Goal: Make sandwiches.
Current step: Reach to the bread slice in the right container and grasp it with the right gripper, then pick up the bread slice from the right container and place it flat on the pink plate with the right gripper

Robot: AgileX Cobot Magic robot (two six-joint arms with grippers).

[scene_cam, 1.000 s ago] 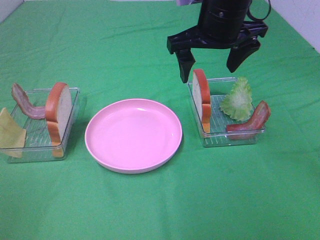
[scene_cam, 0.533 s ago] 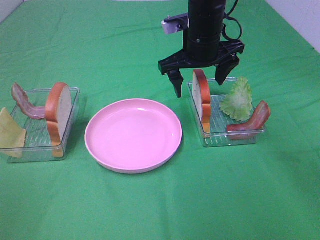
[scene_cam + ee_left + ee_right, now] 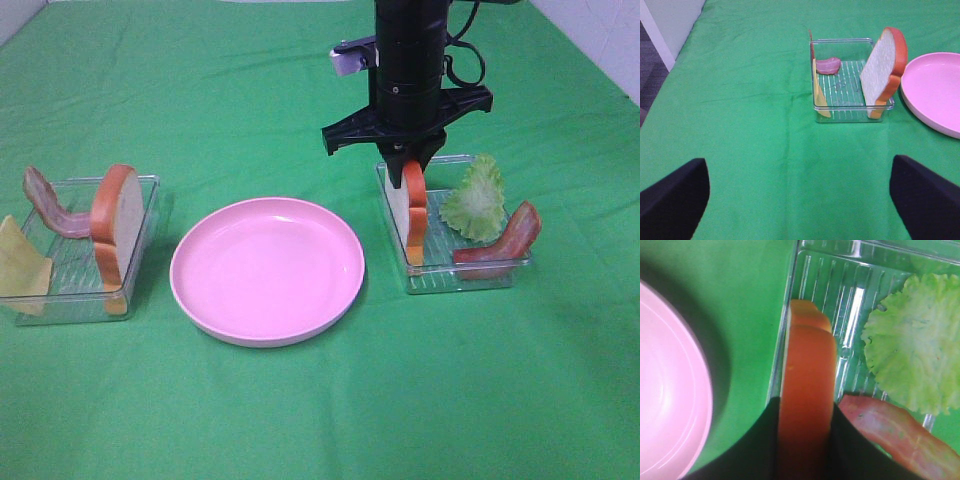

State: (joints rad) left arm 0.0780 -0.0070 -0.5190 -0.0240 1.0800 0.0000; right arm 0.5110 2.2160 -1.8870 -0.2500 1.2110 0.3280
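Observation:
My right gripper [image 3: 408,165] stands upright over the right tray [image 3: 465,278], shut on the top crust of an upright bread slice [image 3: 410,215]. In the right wrist view the black fingers [image 3: 760,445] press both sides of the slice [image 3: 807,390]. Lettuce [image 3: 476,200] and a bacon strip [image 3: 500,243] lie in the same tray. The left tray [image 3: 60,300] holds another bread slice [image 3: 115,225], bacon [image 3: 50,205] and yellow cheese [image 3: 20,265]. My left gripper [image 3: 800,195] is open and empty, well short of that tray [image 3: 842,107].
A round pink plate [image 3: 267,268] with nothing on it sits between the two trays on the green cloth. White wall or floor edges show at the far corners.
My right gripper has come down from above the right tray's far edge and closed its open fingers on the bread slice's top. Nothing else moved.

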